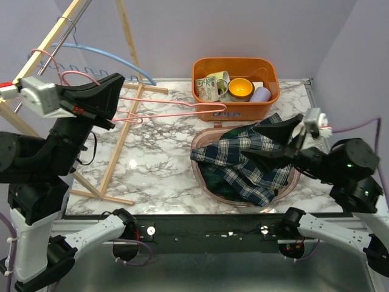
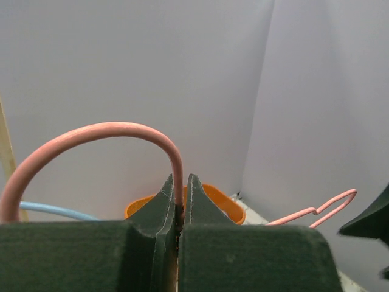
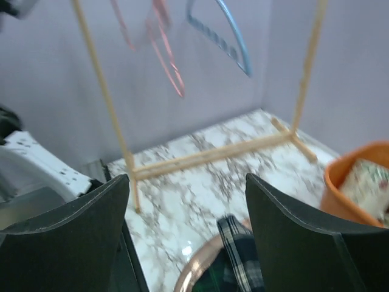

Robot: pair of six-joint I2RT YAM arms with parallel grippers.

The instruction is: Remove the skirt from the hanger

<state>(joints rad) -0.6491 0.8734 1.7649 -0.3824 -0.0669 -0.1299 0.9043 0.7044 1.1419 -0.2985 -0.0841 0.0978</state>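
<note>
The dark plaid skirt (image 1: 246, 163) lies bunched in a shallow copper-pink basin (image 1: 205, 182) at the right of the table; an edge of it shows in the right wrist view (image 3: 238, 255). The pink wire hanger (image 1: 176, 112) is bare and hangs in the air. My left gripper (image 1: 117, 91) is shut on its hook wire (image 2: 177, 182). My right gripper (image 1: 276, 139) is open and empty, high above the right side of the skirt.
A wooden clothes rack (image 1: 112, 155) stands at the left, with a blue hanger (image 1: 115, 58) on its rail. An orange bin (image 1: 236, 106) holding cups and a yellow bowl sits at the back, behind the basin.
</note>
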